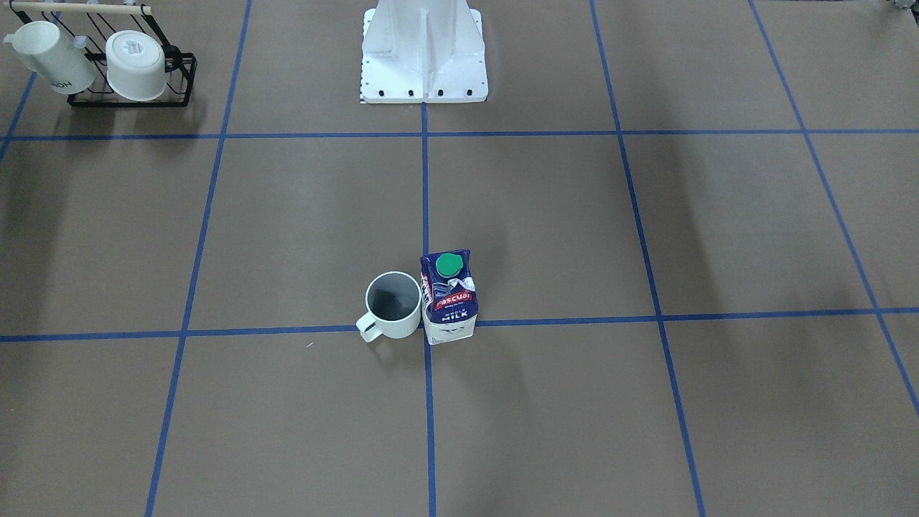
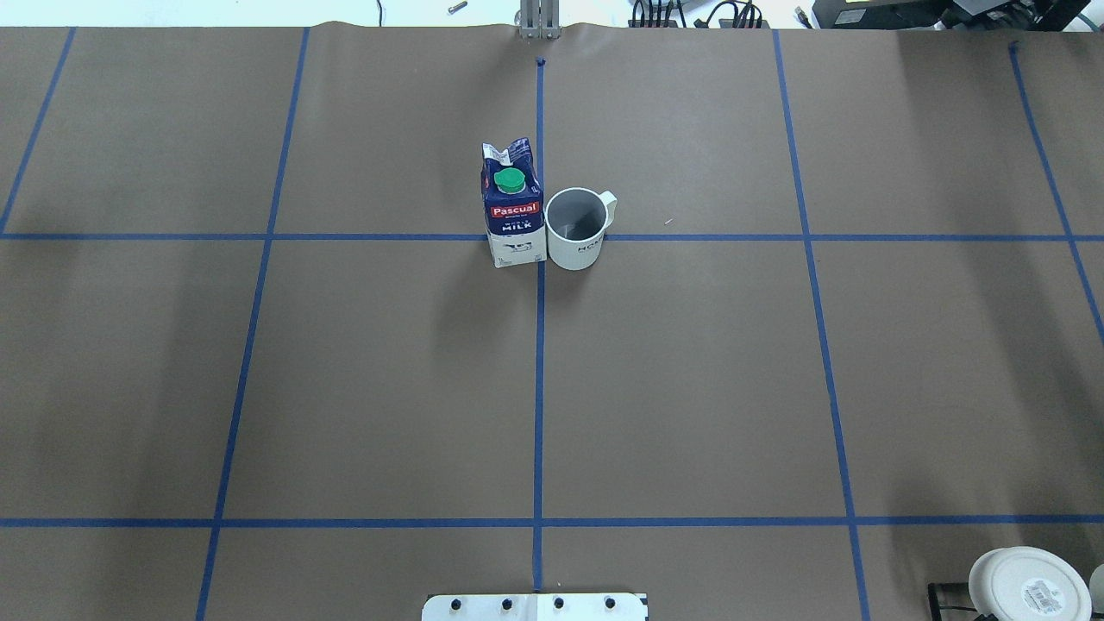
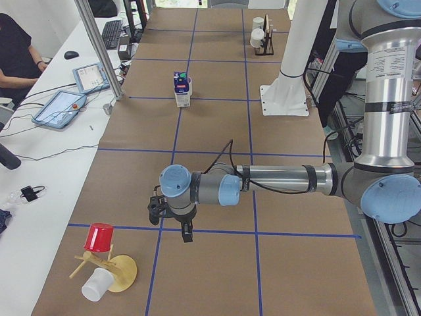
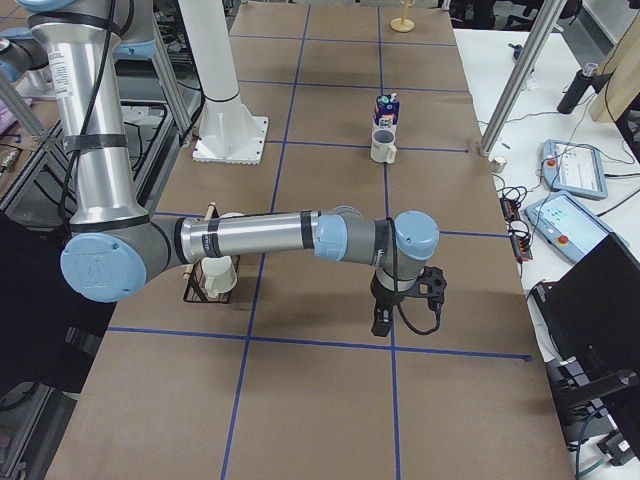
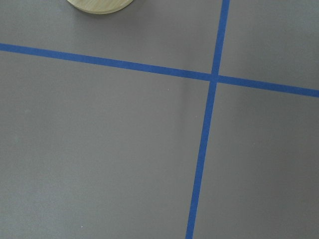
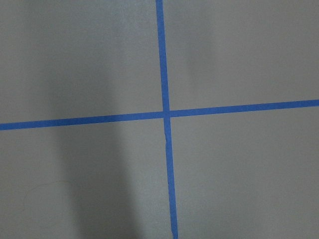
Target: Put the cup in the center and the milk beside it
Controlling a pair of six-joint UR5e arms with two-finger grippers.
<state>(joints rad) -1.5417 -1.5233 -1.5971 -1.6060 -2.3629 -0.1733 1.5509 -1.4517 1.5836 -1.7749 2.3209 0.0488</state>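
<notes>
The white cup (image 1: 393, 305) with a dark inside stands upright just beside the milk carton (image 1: 449, 298), blue and white with a green cap. Both sit at the crossing of two blue tape lines, in line with the white robot base (image 1: 423, 57). In the overhead view the carton (image 2: 513, 207) is left of the cup (image 2: 576, 226), which has its handle to the right. My left gripper (image 3: 187, 234) shows only in the exterior left view, far from both. My right gripper (image 4: 380, 325) shows only in the exterior right view. I cannot tell whether either is open or shut.
A black rack (image 1: 129, 72) with upturned white cups stands in a corner near the base, beside the right arm (image 4: 215, 275). A red cup (image 3: 100, 238) and a wooden stand (image 3: 118, 273) lie near the left gripper. A desk with tablets (image 3: 62, 105) runs along one side of the table.
</notes>
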